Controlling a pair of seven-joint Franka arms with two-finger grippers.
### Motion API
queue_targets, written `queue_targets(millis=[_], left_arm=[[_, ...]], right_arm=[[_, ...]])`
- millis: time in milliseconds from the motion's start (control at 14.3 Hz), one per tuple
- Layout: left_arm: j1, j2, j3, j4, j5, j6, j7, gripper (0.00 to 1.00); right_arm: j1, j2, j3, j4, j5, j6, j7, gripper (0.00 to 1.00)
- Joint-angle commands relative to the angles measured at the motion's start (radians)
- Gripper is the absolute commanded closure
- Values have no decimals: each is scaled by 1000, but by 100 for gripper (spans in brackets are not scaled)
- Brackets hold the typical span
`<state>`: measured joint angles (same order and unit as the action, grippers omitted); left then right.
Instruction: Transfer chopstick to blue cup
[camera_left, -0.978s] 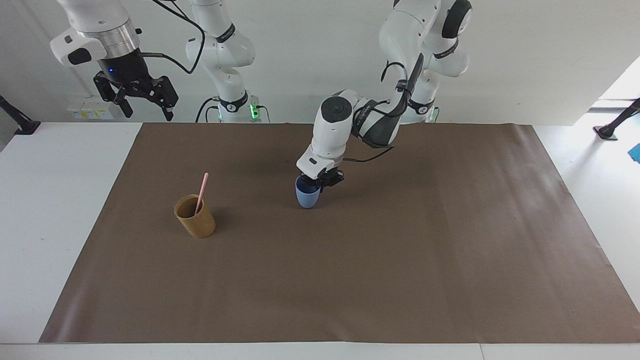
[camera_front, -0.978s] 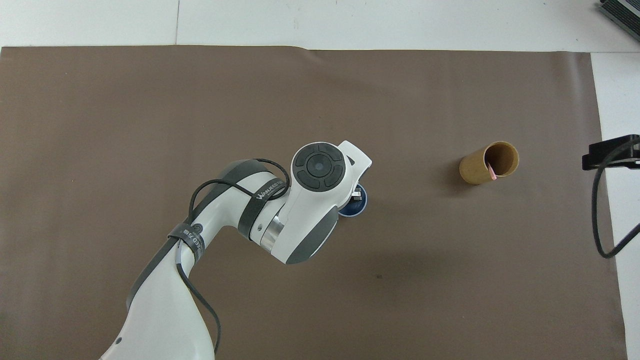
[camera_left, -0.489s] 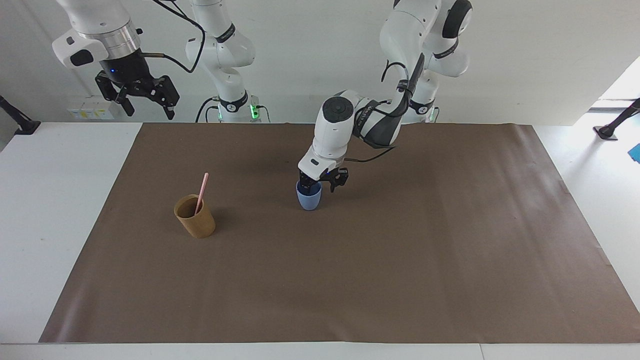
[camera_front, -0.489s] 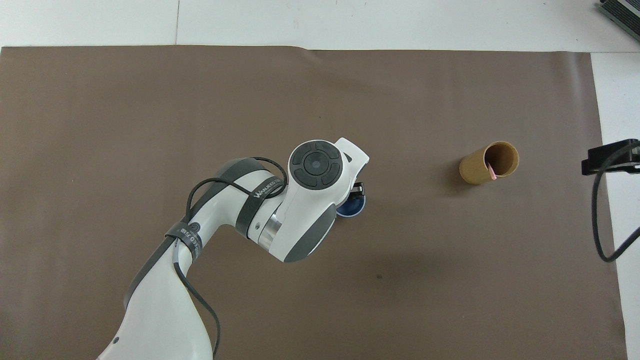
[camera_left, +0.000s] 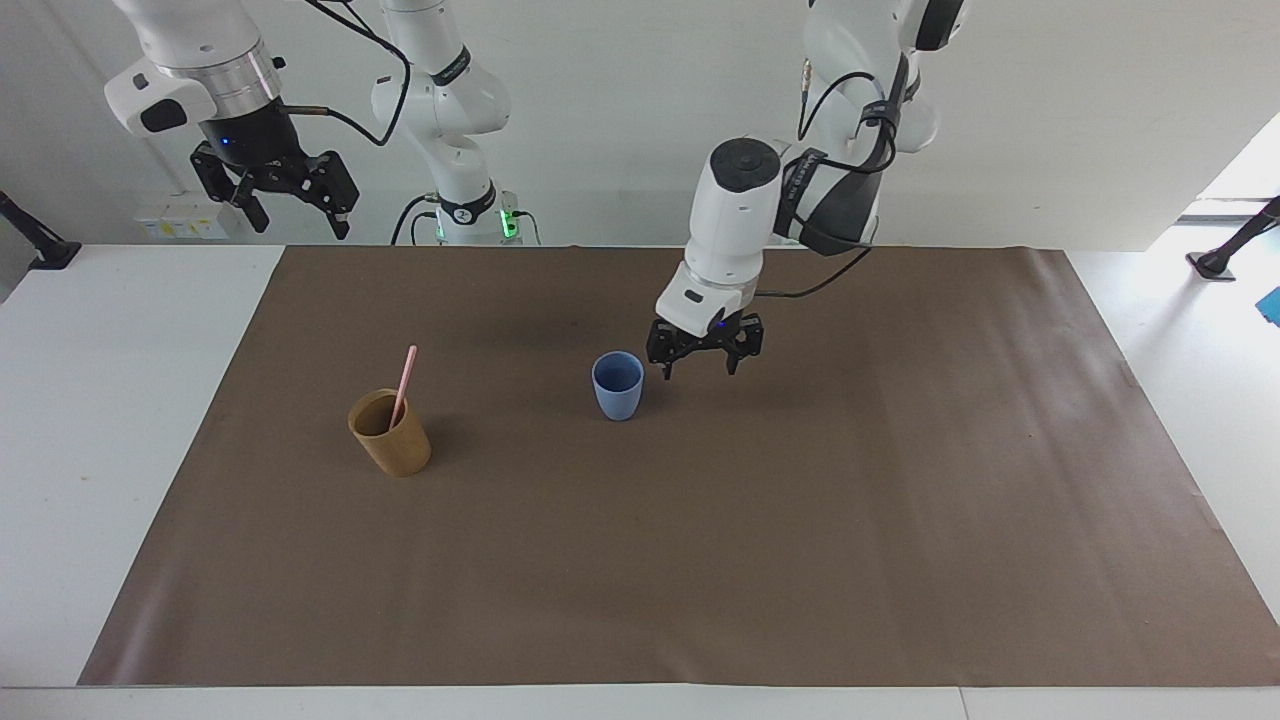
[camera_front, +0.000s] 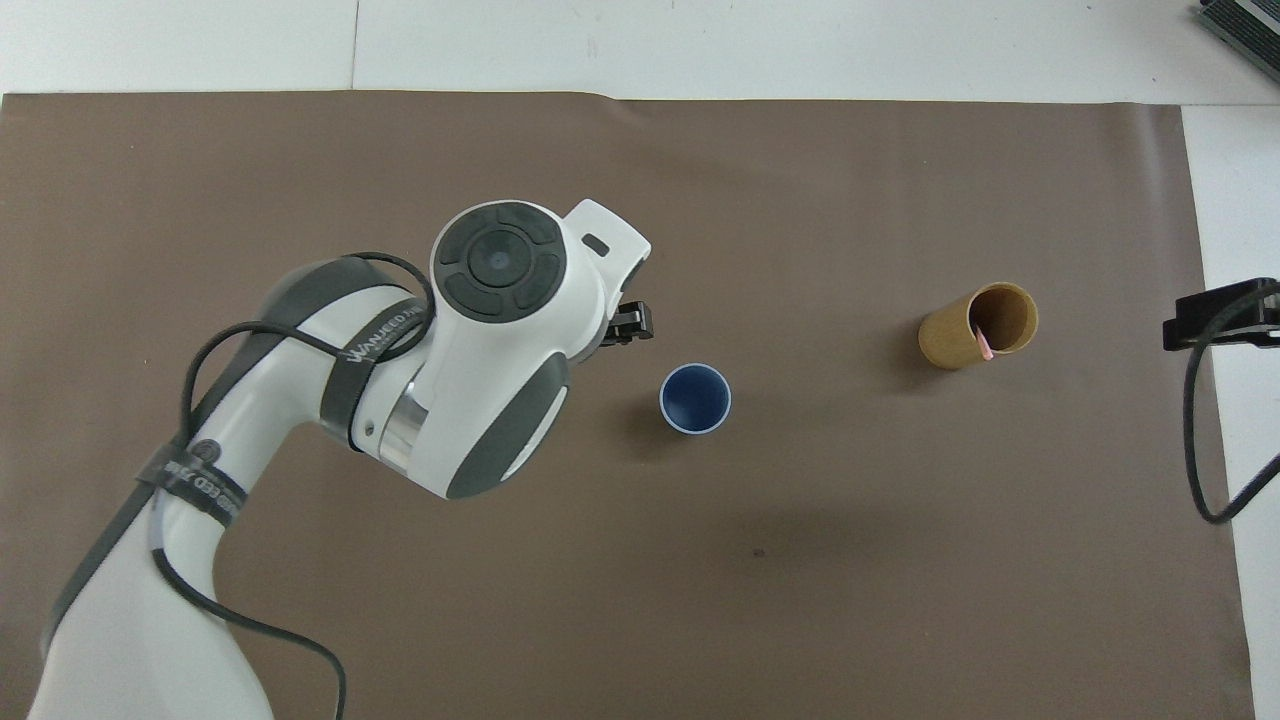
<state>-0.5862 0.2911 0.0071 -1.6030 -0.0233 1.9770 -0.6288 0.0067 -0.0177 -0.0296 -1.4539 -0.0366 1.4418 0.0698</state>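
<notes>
Left claw (camera_left: 704, 353): spread wide with nothing in it, raised over the brown mat (camera_left: 800, 520) just beside the blue cup, toward the left arm's end of the counter (camera_left: 130, 400).
Right claw (camera_left: 275, 195): spread wide, holding nothing, waiting high over the counter's edge at the right arm's end.
Blue cup (camera_left: 618, 385): upright on the mat near its middle, mouth up, nothing inside, touched by neither claw.
Chopstick (camera_left: 403, 386): in the tan cup, leaning on its rim, top half sticking out, tilted toward the robots.
Tan cup (camera_left: 390, 432): a little farther from the robots than the blue cup, well apart from it, toward the right arm's end.
Step in hand: the left claw backing away from the blue cup it has set down.
Doing it well: the right arm looks better placed; pinch the stick on its bare upper part, across its width, lift along its lean so the tan cup does not tip, then lower it tip first into the blue cup.
</notes>
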Motion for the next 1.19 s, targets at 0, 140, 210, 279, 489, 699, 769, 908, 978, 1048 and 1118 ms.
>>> queue_targets(millis=[0, 140, 210, 279, 489, 699, 769, 908, 978, 1048, 1118], left_arm=[[104, -71, -9, -49, 13, -59, 130, 0], [192, -140, -9, -104, 13, -63, 255, 0], [236, -173, -10, -135, 13, -64, 306, 0], [273, -206, -9, -159, 13, -73, 358, 0], [380, -268, -9, -172, 13, -206, 530, 0], [472, -306, -9, -166, 13, -292, 667, 0], [491, -317, -9, -158, 13, -325, 694, 0], [529, -337, -9, -137, 13, -355, 763, 0], [560, -351, -6, -135, 13, -363, 821, 0], [586, -362, -6, -134, 13, -369, 863, 0], [607, -371, -9, -127, 13, -371, 880, 0]], right_arm=[[-5, -15, -1, -13, 7, 0, -21, 0], [-5, -16, 0, -13, 7, -1, -22, 0], [-5, -16, 0, -13, 7, -1, -22, 0], [-5, -16, 0, -13, 7, -1, -22, 0], [-5, -16, 0, -13, 7, -8, -21, 0], [-4, -16, 0, -13, 4, -11, -22, 0], [-4, -16, 0, -13, 0, -11, -22, 0], [-4, -16, 0, -13, 1, -11, -22, 0], [-4, -16, 0, -13, 1, -12, -22, 0], [-4, -16, 2, -13, 1, -12, -21, 0], [-4, -18, 2, -13, 1, -14, -21, 0]])
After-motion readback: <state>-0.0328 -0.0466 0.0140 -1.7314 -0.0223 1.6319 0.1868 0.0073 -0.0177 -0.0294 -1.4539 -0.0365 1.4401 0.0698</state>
